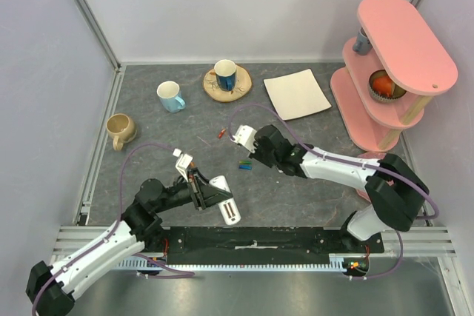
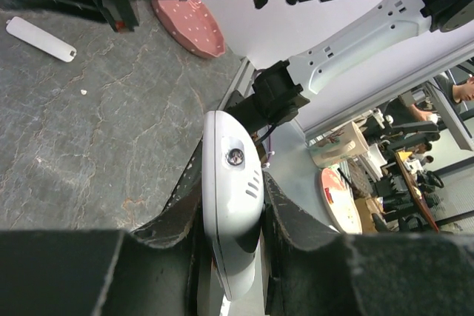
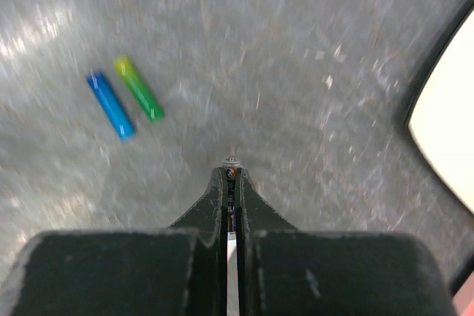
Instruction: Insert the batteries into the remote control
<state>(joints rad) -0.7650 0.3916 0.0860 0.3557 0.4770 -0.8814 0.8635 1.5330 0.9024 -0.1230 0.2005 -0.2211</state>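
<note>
My left gripper [image 1: 212, 192] is shut on the remote control [image 1: 229, 209], a slim white bar held above the table near the front. In the left wrist view the remote control [image 2: 226, 146] is squeezed between both black fingers [image 2: 296, 227]. My right gripper [image 1: 227, 135] is shut and empty over the table's middle. A red-orange battery lies on the table near the closed fingertips of the right gripper [image 3: 232, 183]. A blue battery [image 3: 109, 105] and a green one [image 3: 138, 88] lie side by side on the grey table [image 1: 244, 163].
A tan mug [image 1: 120, 129], a light blue mug [image 1: 171, 96] and a dark blue mug on a wooden coaster [image 1: 225, 74] stand at the back left. A white square plate [image 1: 297, 93] and a pink shelf [image 1: 389, 64] are at the right. A small white strip [image 2: 41, 38] lies on the table.
</note>
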